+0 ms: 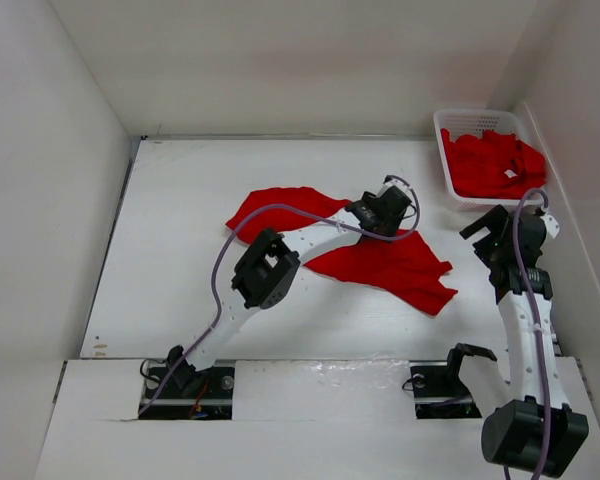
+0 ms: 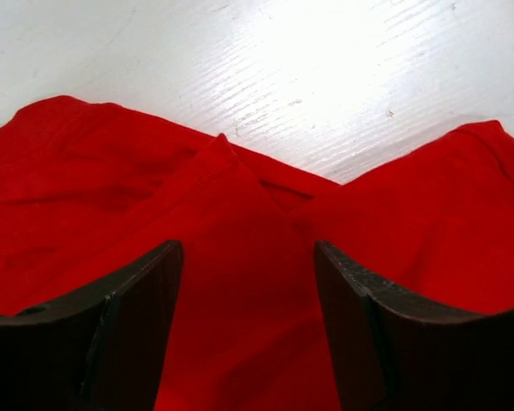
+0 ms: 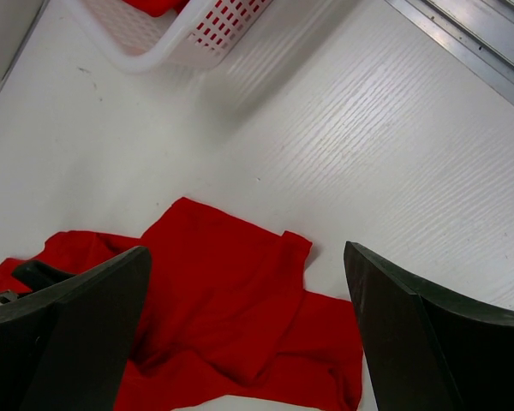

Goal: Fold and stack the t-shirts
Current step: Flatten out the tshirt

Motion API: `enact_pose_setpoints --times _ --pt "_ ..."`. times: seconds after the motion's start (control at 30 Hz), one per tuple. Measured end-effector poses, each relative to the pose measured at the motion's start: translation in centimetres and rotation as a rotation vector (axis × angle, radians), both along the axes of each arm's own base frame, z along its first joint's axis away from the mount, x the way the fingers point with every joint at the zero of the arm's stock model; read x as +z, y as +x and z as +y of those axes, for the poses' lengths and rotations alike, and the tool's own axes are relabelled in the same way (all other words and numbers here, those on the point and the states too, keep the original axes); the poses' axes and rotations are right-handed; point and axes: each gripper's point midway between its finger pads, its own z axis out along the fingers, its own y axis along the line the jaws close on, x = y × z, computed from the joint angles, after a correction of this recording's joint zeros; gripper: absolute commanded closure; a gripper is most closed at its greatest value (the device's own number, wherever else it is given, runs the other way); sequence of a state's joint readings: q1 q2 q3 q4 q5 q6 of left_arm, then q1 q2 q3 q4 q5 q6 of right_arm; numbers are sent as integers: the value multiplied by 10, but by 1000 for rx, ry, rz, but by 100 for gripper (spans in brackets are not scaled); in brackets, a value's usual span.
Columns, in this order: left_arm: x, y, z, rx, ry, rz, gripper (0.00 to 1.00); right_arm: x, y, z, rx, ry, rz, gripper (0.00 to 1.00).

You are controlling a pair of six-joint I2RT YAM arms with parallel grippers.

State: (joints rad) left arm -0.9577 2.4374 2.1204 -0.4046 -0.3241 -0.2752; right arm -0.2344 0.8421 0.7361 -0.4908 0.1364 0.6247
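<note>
A red t-shirt (image 1: 380, 262) lies crumpled across the middle of the table. It also shows in the left wrist view (image 2: 240, 257) and the right wrist view (image 3: 231, 300). My left gripper (image 1: 390, 205) is open and low over the shirt's far edge, with a raised fold of red cloth between its fingers (image 2: 137, 317). My right gripper (image 1: 485, 225) is open and empty, in the air to the right of the shirt, near the basket. More red t-shirts (image 1: 492, 162) are piled in the white basket.
The white slotted basket (image 1: 442, 160) stands at the far right corner, also at the top of the right wrist view (image 3: 180, 38). White walls close in the table on the left, back and right. A metal rail (image 3: 480, 34) runs along the right wall.
</note>
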Motion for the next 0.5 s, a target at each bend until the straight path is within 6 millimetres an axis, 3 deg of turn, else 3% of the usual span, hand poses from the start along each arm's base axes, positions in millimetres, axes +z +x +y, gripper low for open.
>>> enact_pose_setpoints --times 0.1,0.23,0.37,0.4,0.5 --pt "-1 2 1 15 4 -8 44 -1 0 0 2 2 4 0" --pt "-4 4 2 29 5 -14 55 -1 0 1 3 2 4 0" --pt "-12 5 5 49 18 -14 85 -1 1 3 10 3 4 0" --pt "-13 6 5 55 19 -16 100 -1 1 3 13 3 4 0" --pt "-14 9 8 80 27 -27 100 -1 1 5 19 4 3 0"
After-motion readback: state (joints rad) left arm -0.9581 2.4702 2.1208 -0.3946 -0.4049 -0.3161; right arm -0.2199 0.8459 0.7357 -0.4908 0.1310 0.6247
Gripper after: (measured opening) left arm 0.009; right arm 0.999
